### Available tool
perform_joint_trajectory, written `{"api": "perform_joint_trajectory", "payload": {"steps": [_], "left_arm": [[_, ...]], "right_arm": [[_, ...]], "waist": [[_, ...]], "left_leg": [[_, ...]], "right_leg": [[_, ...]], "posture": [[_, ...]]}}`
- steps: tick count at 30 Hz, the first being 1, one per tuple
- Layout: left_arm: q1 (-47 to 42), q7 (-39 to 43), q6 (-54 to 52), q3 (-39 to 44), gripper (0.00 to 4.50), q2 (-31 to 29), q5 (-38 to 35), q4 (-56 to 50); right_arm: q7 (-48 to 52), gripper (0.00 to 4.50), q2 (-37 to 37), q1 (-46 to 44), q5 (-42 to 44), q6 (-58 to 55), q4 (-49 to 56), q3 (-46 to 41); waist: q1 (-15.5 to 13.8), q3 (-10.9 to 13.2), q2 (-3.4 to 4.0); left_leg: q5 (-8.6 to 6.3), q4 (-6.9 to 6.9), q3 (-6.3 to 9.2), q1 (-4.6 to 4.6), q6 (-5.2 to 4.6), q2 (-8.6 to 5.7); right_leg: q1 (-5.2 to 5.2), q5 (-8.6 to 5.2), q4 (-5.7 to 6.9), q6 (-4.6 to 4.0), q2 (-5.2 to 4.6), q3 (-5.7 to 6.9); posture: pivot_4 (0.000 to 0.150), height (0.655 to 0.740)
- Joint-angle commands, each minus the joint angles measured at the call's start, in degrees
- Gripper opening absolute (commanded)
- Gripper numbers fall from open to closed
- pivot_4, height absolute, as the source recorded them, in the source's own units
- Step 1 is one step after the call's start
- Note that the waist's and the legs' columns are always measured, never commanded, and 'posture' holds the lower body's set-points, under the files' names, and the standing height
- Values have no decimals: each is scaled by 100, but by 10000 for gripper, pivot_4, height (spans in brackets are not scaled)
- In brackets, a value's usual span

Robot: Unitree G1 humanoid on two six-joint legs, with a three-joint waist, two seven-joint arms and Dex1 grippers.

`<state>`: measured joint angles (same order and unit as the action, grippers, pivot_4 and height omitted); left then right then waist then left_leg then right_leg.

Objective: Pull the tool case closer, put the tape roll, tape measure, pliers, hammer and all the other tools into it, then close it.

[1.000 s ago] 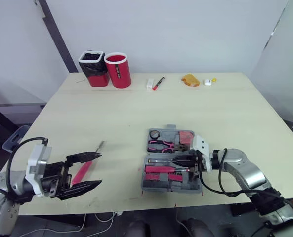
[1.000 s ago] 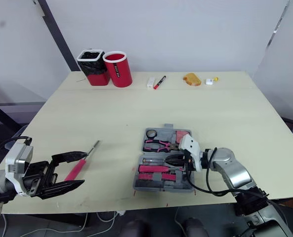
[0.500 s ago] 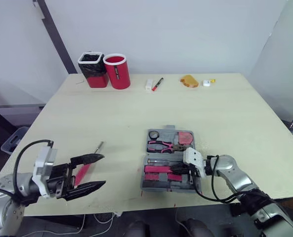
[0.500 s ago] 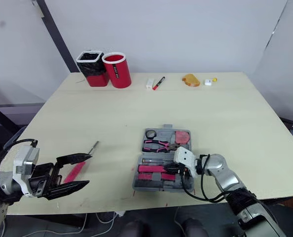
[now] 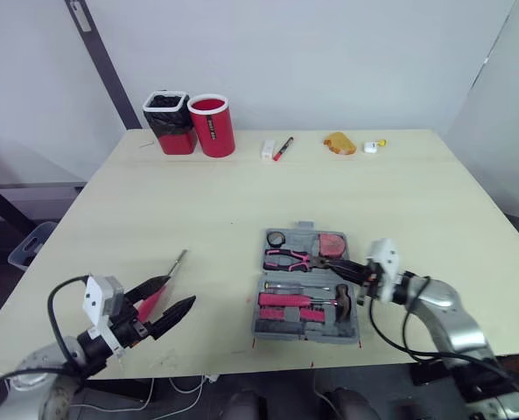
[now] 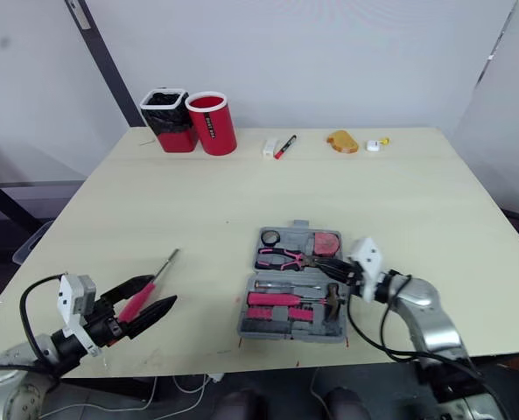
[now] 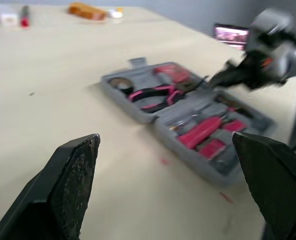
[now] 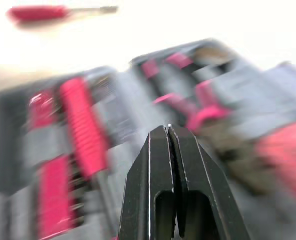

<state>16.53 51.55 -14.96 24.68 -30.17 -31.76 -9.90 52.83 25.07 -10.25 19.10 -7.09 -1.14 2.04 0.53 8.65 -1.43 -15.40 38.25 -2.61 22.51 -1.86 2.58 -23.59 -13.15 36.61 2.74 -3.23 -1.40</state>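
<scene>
Left of the tool case, the screwdriver lies on the bench, handle close to my wide-open left end effector, shaft pointing away; my right end effector sits closed over the case.

tool case centre-right on table | screwdriver left of it

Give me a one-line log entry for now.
tool case open | red screwdriver on table, outside case | left end effector open near it | right end effector shut, empty, over case
</scene>
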Motion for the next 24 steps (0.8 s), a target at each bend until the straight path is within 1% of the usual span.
{"api": "perform_joint_trajectory", "payload": {"steps": [1,3,4,5,6,7,8,10,12,13,15,19,24], "left_arm": [[372,-642,-86,229,45000,323,-71,-392],[723,-717,7,283,45000,454,-40,-471],[902,-731,94,322,45000,507,-9,-493],[1084,-731,150,373,45000,552,-10,-527],[1248,-738,180,419,45000,587,-18,-566],[1379,-752,211,464,45000,614,-27,-589],[1498,-756,233,498,45000,635,-42,-606],[1724,-730,290,521,45000,661,-40,-628],[1922,-633,386,537,45000,679,-25,-586],[1973,-606,429,539,45000,678,-12,-560],[1981,-644,418,572,45000,689,-75,-524],[1897,-638,368,583,45000,603,-148,-553],[1603,-503,302,448,45000,336,-117,-643]], "right_arm": [[27,12094,505,701,158,177,314,-750],[108,19883,739,1195,342,166,458,-1139],[165,26232,852,1453,431,165,554,-1327],[236,30915,963,1731,482,220,624,-1518],[286,37472,1050,1984,531,251,665,-1690],[340,42423,1108,2201,570,297,673,-1829],[412,44578,1170,2404,585,364,661,-1944],[539,44578,1264,2749,621,438,603,-2148],[648,44578,1346,3042,617,532,495,-2329],[670,44578,1358,3115,622,555,464,-2387],[703,44578,1356,3194,639,611,391,-2457],[676,44578,1243,3173,780,544,455,-2468],[576,44578,1176,2831,801,469,508,-2308]], "waist": [[-2,-5,-9],[-1,-6,-12],[1,-4,-9],[12,-3,-8],[18,-2,-4],[26,-2,-4],[24,-1,-4],[23,-1,-7],[22,-1,-4],[23,-1,-4],[21,0,-5],[18,0,-5],[15,1,0]], "left_leg": [[0,1,1,4,0,-3],[0,1,3,6,-1,-7],[-1,1,4,7,-1,-7],[-1,1,4,7,0,-7],[-1,0,3,6,-1,-6],[-1,0,2,5,0,-5],[-1,0,2,3,0,-4],[-2,2,4,0,2,2],[-13,6,4,-3,21,6],[-16,6,3,-3,26,6],[-17,6,0,-3,28,6],[-17,6,0,6,28,3],[-16,6,3,15,26,1]], "right_leg": [[-1,0,-5,1,-3,1],[0,0,-9,1,-8,6],[-1,0,-9,1,-8,7],[-2,-1,-9,2,-9,6],[-3,-2,-8,2,-8,5],[-6,-2,-8,3,-8,3],[-6,-4,-8,5,-7,2],[-10,-17,-9,27,-4,3],[-10,-18,-9,29,-10,6],[-10,-18,-9,29,-36,8],[-11,-19,-10,30,-45,19],[-17,-18,-14,29,-46,39],[-23,-18,-13,29,-37,46]], "posture": [[1500,7400],[1500,7400],[1500,7400],[1500,7400],[1500,7400],[1500,7400],[1500,7400],[1500,7400],[1500,7400],[1500,7400],[1500,7400],[1500,7400],[1500,7400]]}}
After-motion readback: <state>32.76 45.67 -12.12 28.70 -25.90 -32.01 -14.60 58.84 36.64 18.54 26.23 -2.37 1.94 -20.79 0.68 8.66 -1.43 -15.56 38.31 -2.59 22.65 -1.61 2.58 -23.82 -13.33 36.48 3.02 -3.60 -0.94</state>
